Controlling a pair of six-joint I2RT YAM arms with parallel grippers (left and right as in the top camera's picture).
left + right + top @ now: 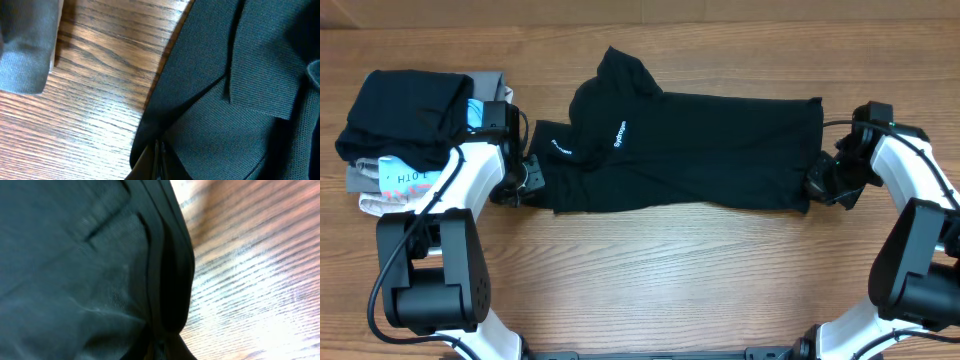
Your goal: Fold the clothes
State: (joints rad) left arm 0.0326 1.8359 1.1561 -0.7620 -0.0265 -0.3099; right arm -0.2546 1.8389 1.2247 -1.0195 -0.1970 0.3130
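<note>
The shirt (700,150) lies across the middle of the table (670,290) in the overhead view, a long black band running from left of centre to the right side of the frame. Its upper edge is nearly straight on the right half. On the left half a sleeve or shoulder part sticks up toward the top of the frame, crumpled and tilted. A small white logo (619,133) shows left of centre on the cloth, and a shorter line of white lettering (560,148) sits further left, near the shirt's left end.

The left claw (525,182) is at the shirt's left end, low on that edge. In the left wrist view its tips (158,161) are clenched together at the bottom of the frame with black cloth pinched between them. The shirt fills the right half of that view in overlapping layers, with bare wood to the left.

The right claw (817,187) is at the lower right corner of the shirt. In the right wrist view the hem runs down as a raised ridge into the claw (160,349) at the bottom edge, so it is grasping the shirt there. The picture is somewhat blurred.

A stack (410,130) of folded garments sits at the upper left of the overhead frame, black on top, with grey and a light printed piece beneath. It lies just beside the left arm and apart from the shirt. A grey garment (25,50) shows at the upper left of the left wrist view.
</note>
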